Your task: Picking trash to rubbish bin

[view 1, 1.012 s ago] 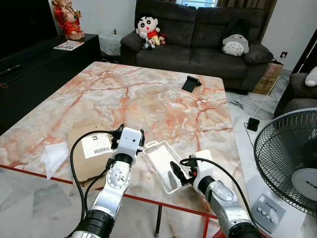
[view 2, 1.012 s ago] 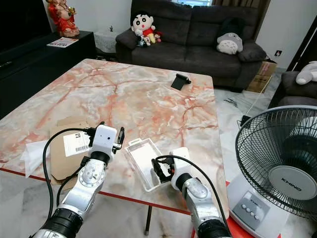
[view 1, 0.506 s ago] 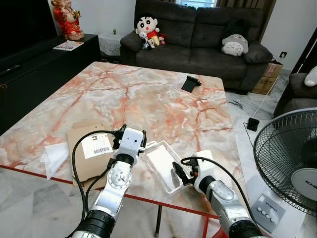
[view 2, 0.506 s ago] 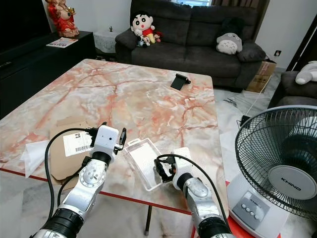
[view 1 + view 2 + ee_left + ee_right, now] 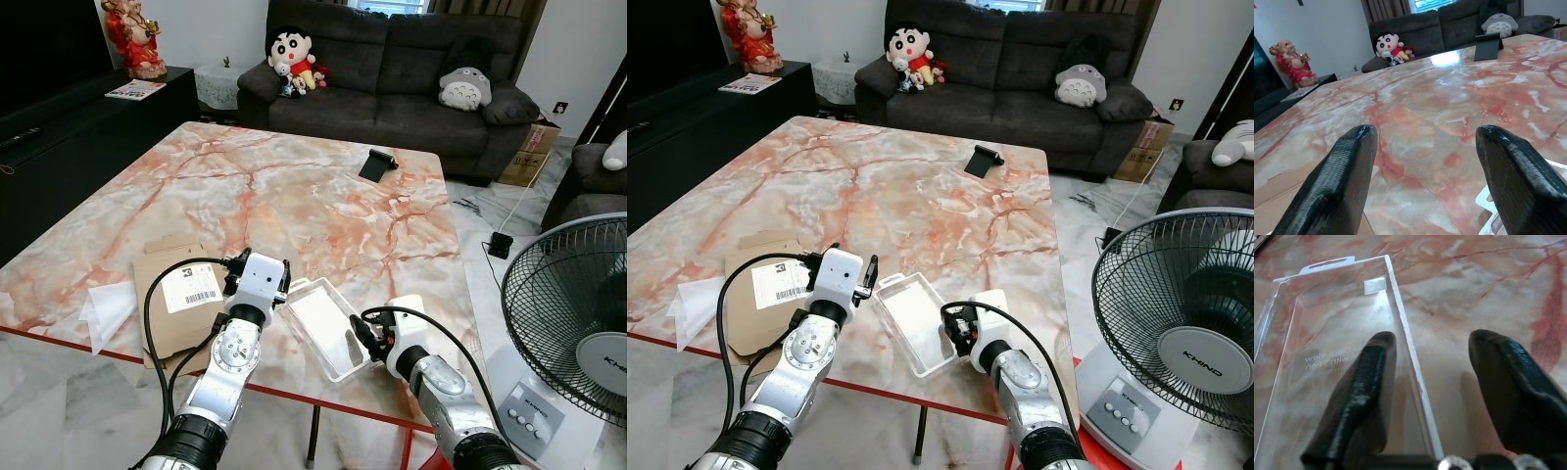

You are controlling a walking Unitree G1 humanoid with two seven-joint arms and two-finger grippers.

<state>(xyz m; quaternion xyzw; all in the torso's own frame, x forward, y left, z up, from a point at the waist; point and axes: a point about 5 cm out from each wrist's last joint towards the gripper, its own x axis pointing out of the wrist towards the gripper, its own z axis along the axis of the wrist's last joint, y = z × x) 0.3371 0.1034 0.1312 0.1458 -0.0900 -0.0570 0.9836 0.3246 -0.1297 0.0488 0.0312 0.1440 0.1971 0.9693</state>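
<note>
Lying near the front edge of the marble surface (image 5: 294, 186), the clear plastic package (image 5: 326, 326) sits between the two arms; the right gripper (image 5: 1425, 377) straddles its long side wall, fingers (image 5: 1359, 396) apart, one inside the tray and the other on the bare surface beside it. The left gripper (image 5: 1422, 161) hovers just beside the package's other side, fingers spread and empty; a flat cardboard piece (image 5: 176, 304) with a barcode label and a white tissue (image 5: 108, 308) lie further to the left.
</note>
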